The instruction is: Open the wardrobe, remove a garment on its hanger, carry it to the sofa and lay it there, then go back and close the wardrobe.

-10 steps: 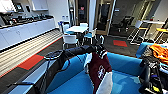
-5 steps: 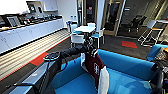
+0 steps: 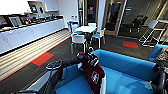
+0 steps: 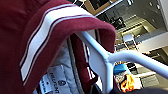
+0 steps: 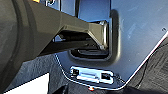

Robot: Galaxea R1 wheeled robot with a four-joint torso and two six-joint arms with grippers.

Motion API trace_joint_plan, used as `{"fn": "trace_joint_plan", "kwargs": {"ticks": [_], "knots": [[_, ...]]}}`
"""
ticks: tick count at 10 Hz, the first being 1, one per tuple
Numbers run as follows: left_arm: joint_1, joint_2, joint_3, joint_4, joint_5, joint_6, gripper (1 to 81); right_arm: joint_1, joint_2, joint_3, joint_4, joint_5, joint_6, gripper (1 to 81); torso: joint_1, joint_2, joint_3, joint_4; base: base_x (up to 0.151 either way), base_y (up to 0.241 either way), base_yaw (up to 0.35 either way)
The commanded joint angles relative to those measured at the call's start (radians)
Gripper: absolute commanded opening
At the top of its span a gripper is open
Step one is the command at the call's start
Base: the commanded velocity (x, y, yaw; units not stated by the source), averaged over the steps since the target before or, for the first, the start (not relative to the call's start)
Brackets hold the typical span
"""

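Garment (image 3: 93,75) carrying is the step in hand, by my reading: the maroon jacket with white trim hangs over the seat of the blue sofa (image 3: 125,67), not yet laid on it, so the wardrobe part of the job is behind and the laying-down is what this moment leads to. Starting from the left of the head view, a long white kitchen worktop (image 3: 30,31) runs along the wall, with striped flooring and a red floor patch (image 3: 42,58) in front of it. Next comes the left arm (image 3: 67,62), reaching in from the left side, roughly level and stretched out toward the sofa's back, its left end effector (image 3: 91,58) at the top of the jacket, near the sofa's back edge. In the left wrist view the white hanger (image 4: 110,58) sits close against the camera with the jacket's collar draped over it, which suggests the end effector is clamped on the hanger, though the fingers themselves are not visible. Laying the jacket flat would call for lowering it onto the cushion and letting go only once the cloth is resting there. Behind the sofa stand white chairs (image 3: 77,40) round a small table. At the far right, the right arm (image 3: 160,75) hangs low beside the sofa; I cannot tell how its end effector stands.
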Motion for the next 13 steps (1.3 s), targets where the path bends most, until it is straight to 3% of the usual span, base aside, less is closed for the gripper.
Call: {"fn": "trace_joint_plan", "kwargs": {"ticks": [1, 3, 4, 6, 7, 8, 9, 12, 13], "knots": [[-0.052, 0.07, -0.021, 0.128, -0.02, -0.002, 1.0, 0.004, 0.006, 0.01, -0.012, -0.061, -0.002, 81.1, 0.0, 0.0, 0.0, 0.0, 0.0, 0.0, 0.0], [-0.046, 0.07, -0.049, 0.132, -0.02, -0.002, 1.0, 0.003, 0.006, 0.004, -0.01, -0.061, -0.002, 81.1, 0.0, 0.0, 0.0, 0.0, 0.0, 0.0, 0.0], [-0.046, 0.07, -0.049, 0.132, -0.02, -0.002, 1.0, 0.003, 0.008, -0.001, -0.009, -0.061, -0.002, 81.1, 0.0, 0.0, 0.0, 0.072, 0.0, 0.0, 0.0], [-0.039, 0.044, -0.049, 0.132, -0.02, -0.002, 1.0, 0.003, 0.008, -0.002, -0.009, -0.061, -0.002, 81.1, 0.0, 0.0, 0.0, 0.102, 0.0, 0.0, 0.0], [-0.037, 0.022, -0.046, 0.132, -0.02, -0.002, 1.0, 0.004, 0.006, -0.004, -0.005, -0.061, -0.002, 81.1, 0.0, 0.0, 0.0, 0.045, 0.0, 0.0, 0.0], [-0.035, 0.002, -0.045, 0.132, -0.02, -0.002, 1.0, 0.003, 0.008, -0.004, -0.005, -0.061, -0.002, 81.1, 0.0, 0.0, 0.0, 0.074, 0.0, 0.0, 0.0], [-0.029, -0.02, -0.044, 0.132, -0.02, -0.001, 1.0, 0.002, 0.008, -0.004, -0.007, -0.061, -0.002, 81.1, 0.0, 0.0, 0.0, 0.09, 0.0, 0.0, 0.0], [-0.008, -0.099, -0.047, 0.13, -0.033, -0.001, 1.0, 0.001, 0.006, -0.006, -0.007, -0.061, -0.002, 81.1, 0.0, 0.0, 0.0, 0.092, 0.0, 0.0, 0.0], [-0.003, -0.123, -0.044, 0.128, -0.034, -0.001, 1.0, 0.003, 0.008, -0.006, -0.01, -0.061, -0.002, 81.1, 0.0, 0.0, 0.0, 0.125, 0.0, 0.0, 0.0]]}}
